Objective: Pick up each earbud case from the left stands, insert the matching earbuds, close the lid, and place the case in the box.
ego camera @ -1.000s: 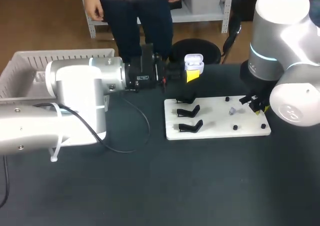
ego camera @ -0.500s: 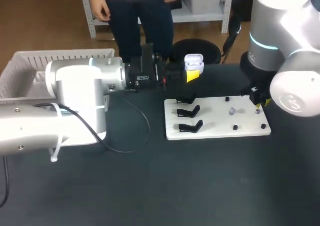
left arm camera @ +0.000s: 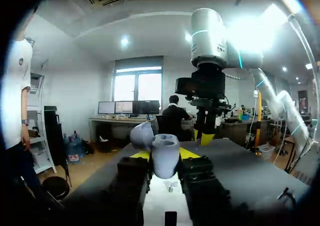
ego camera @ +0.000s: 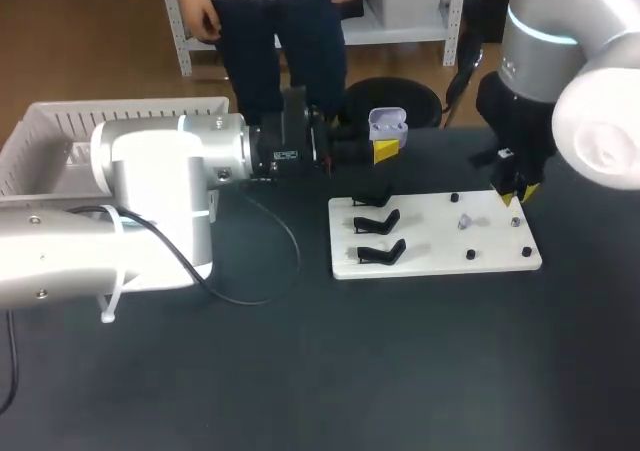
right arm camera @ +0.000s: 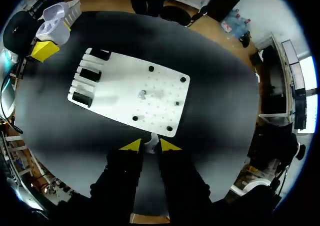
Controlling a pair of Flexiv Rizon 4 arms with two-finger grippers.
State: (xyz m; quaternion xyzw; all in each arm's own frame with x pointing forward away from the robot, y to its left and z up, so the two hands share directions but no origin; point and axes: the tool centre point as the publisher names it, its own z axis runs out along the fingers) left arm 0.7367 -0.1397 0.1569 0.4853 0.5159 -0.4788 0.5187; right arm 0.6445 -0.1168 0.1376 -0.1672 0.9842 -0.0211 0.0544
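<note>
1. Nothing on the worktop (ego camera: pixel 300 371) can be read: no words, numbers or signs.
2. A small pale label (ego camera: pixel 285 156) sits on the black wrist block of the left arm; its print is too small to make out.
3. The earbud case (ego camera: pixel 388 123) and the white board (ego camera: pixel 430 241) show plain faces.

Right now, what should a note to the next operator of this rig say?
Left tool: shut on the open case, held above the table behind the white board.
Right tool: shut on a small white earbud, above the board's right end.
Second earbud lies on the board; three stands empty.
Done: case and one earbud picked up.
To do: insert both earbuds, close the lid, put the case in the basket.
</note>
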